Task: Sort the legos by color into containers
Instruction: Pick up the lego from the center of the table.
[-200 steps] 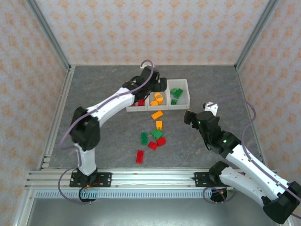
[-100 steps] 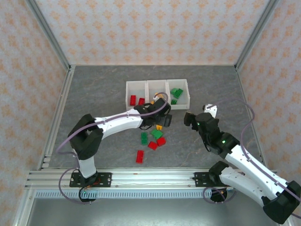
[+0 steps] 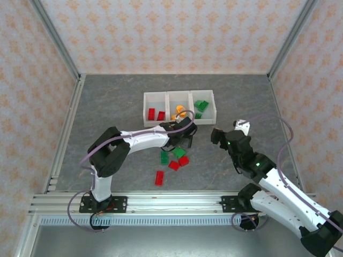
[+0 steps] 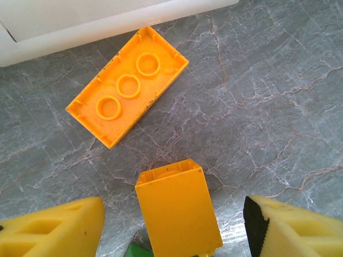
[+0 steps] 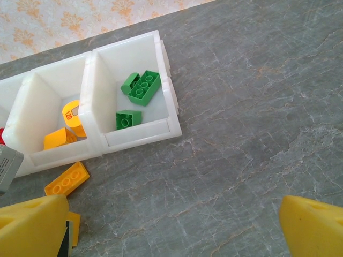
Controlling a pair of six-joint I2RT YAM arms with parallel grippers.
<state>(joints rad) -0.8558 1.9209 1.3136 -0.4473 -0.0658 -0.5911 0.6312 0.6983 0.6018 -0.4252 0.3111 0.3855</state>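
Observation:
Three joined white containers point(image 3: 178, 95) hold red bricks point(image 3: 156, 114) on the left, orange pieces point(image 3: 179, 113) in the middle and green bricks point(image 3: 201, 105) on the right. My left gripper point(image 4: 174, 227) is open just in front of the bins, its yellow fingers point(image 4: 53, 227) on either side of a small orange brick point(image 4: 178, 209) on the table, not touching it. A flat orange brick point(image 4: 127, 85) lies upside down beyond it. My right gripper point(image 5: 174, 230) is open over bare table, right of the pile.
Loose bricks lie on the grey table: green ones point(image 3: 164, 157) point(image 3: 179, 152) and red ones point(image 3: 184, 160) point(image 3: 173, 165) point(image 3: 159, 178). The right wrist view looks into the green bin point(image 5: 142, 87) and the orange ring point(image 5: 72, 115) in the middle bin.
My left arm has swung from above the bins down to the orange bricks in front of them. The right arm has hardly moved.

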